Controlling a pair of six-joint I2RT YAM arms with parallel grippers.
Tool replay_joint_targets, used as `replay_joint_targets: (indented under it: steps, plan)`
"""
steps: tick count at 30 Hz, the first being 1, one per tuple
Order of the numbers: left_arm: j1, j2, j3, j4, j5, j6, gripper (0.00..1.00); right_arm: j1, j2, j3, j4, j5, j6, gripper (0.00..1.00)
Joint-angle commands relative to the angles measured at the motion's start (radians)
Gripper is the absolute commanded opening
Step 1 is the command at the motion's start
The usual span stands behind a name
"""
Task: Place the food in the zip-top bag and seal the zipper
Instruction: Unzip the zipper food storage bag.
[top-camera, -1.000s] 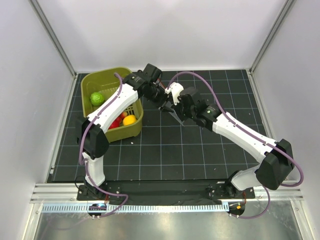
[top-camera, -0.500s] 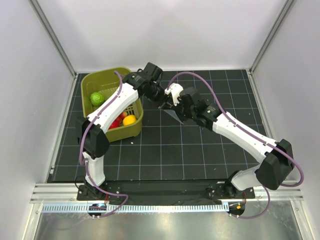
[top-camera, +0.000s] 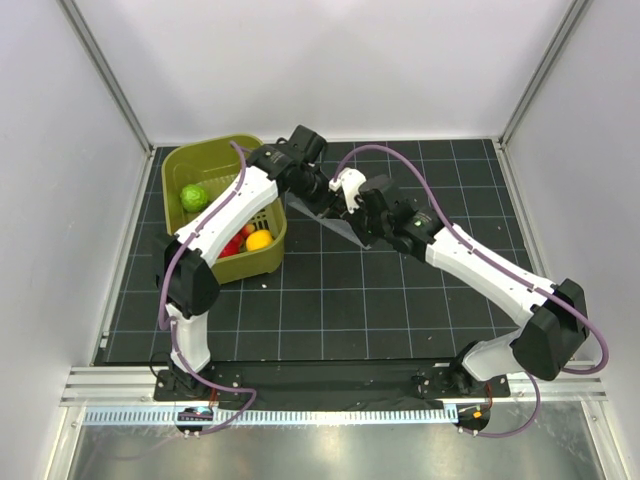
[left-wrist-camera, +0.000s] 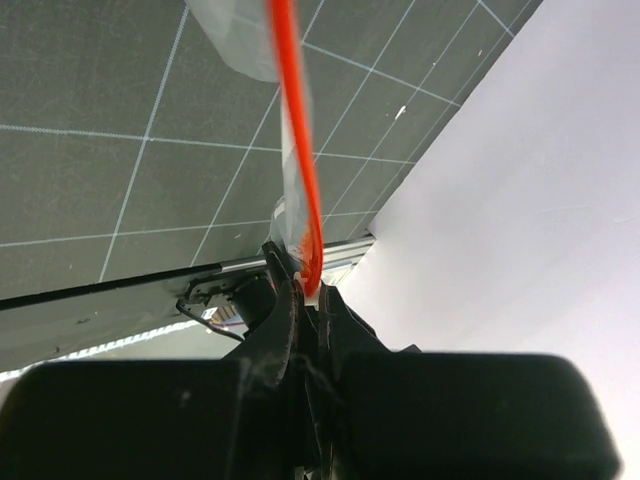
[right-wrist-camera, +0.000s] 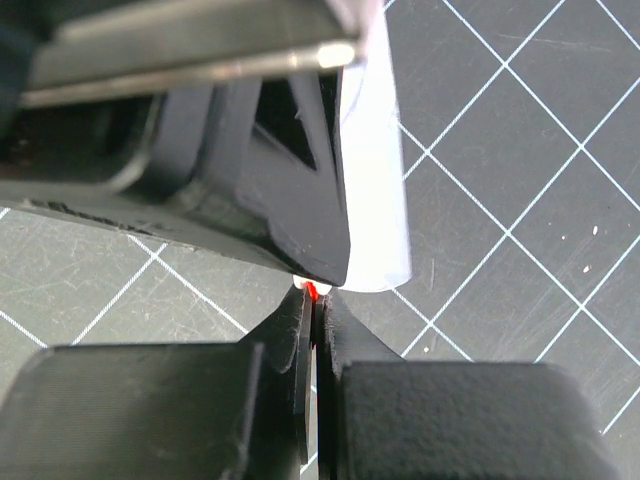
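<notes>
Currently the zip-top bag (top-camera: 333, 214) is held clear of the black gridded mat (top-camera: 400, 300), just beside the right wall of the basket and toward the far edge of the bench, left of centre. It is suspended between the two grippers and hangs as a clear, slanted sheet. The zipper (left-wrist-camera: 297, 150) appears in the left wrist view as a thin red-orange strip running from the top of the picture down into the left gripper (left-wrist-camera: 303, 285), whose jaws are clenched on it with no gap visible. In the right wrist view the right gripper (right-wrist-camera: 315, 300) is likewise clamped, with only a sliver of the red strip (right-wrist-camera: 311, 291) showing between its closed jaws; the pale bag film (right-wrist-camera: 372, 180) rises from that pinch point, and the dark fingers of the other arm stand immediately beside it. Whether the bag mouth is open or sealed cannot be told. All visible food lies in the olive-green slotted basket (top-camera: 215, 158) at the far left corner of the bench: a green round piece (top-camera: 194, 196) toward the far side, a yellow ball (top-camera: 259, 241) and red pieces (top-camera: 232, 246) toward the near side, partly hidden under the left arm.
</notes>
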Motion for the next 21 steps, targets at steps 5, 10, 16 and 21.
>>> replay_joint_targets:
  steps: [5, 10, 16, 21]
  plan:
    - [0.042, -0.005, 0.027, -0.047, -0.07, 0.029, 0.0, 0.013, -0.127, -0.047, 0.001, 0.045, -0.006, 0.01]
    - [0.073, -0.011, 0.019, -0.065, -0.078, 0.026, 0.0, 0.015, -0.187, -0.108, -0.009, 0.068, -0.005, 0.01]
    - [0.126, -0.021, -0.013, -0.083, -0.079, 0.032, 0.0, 0.012, -0.253, -0.15, -0.042, 0.093, 0.006, 0.01]
    - [0.205, -0.015, -0.014, -0.09, -0.088, 0.057, 0.0, 0.013, -0.307, -0.187, -0.069, 0.108, 0.018, 0.01]
